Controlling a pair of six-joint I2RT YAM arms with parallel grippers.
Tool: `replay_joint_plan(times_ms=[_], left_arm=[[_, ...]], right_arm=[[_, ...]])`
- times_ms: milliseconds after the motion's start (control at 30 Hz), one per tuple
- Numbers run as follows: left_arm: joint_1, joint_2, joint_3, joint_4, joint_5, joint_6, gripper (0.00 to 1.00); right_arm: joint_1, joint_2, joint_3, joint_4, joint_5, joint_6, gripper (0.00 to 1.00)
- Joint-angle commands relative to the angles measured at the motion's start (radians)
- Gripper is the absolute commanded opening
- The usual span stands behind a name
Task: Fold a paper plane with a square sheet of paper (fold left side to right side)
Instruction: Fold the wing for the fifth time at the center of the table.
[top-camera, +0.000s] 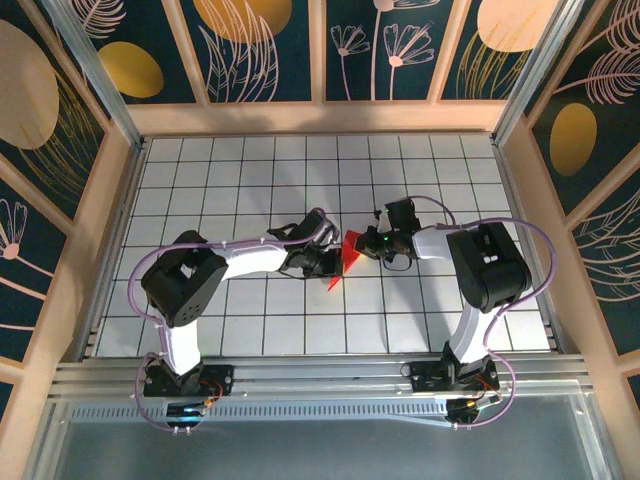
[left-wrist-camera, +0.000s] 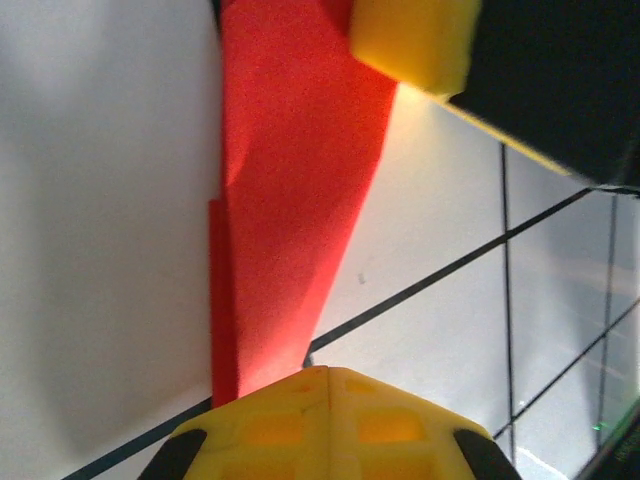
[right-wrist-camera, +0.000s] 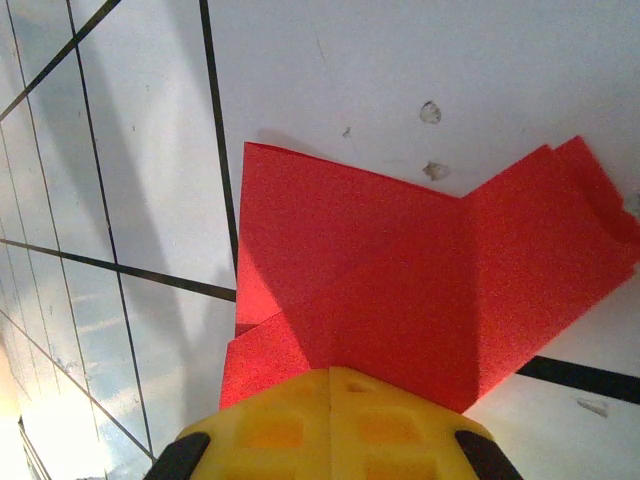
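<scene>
The red sheet of paper (top-camera: 348, 252) lies mid-table between both grippers, folded into layered flaps with one part raised. In the left wrist view the paper (left-wrist-camera: 290, 200) tapers to a narrow point that runs down to my left gripper (left-wrist-camera: 328, 372), whose yellow jaws are shut with their tips at the point. In the right wrist view the creased paper (right-wrist-camera: 400, 270) spreads wide, and my right gripper (right-wrist-camera: 330, 372) is shut with its tips on the near edge. The left pinches the paper; whether the right does too I cannot tell. From above, the left gripper (top-camera: 330, 262) and right gripper (top-camera: 368, 243) face each other across it.
The white gridded table (top-camera: 250, 170) is boxed in by wooden-framed patterned walls at the left, back and right. A metal rail (top-camera: 320, 375) runs along the near edge by the arm bases. The right arm's yellow finger (left-wrist-camera: 412, 40) shows at the top of the left wrist view.
</scene>
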Motion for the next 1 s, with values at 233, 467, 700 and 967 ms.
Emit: replay_joint_plan(times_ms=[233,467,700,967], left_arm=[[0.001,0.042,0.039,0.061,0.135,0.006,0.0],[0.001,0.005,-0.055,0.082,0.143,-0.007,0.0],[0.001,-0.013,-0.098,0.082,0.109,-0.019,0.0],[0.001,-0.011,-0.11,0.084,0.097,-0.027,0.0]], right_arm=[[0.006,0.046,-0.036,-0.067,0.046,-0.017,0.0],[0.007,0.055,-0.031,-0.08,0.055,-0.026,0.0],[0.007,0.06,-0.024,-0.099,0.066,-0.037,0.0],[0.007,0.059,-0.019,-0.112,0.076,-0.045,0.0]])
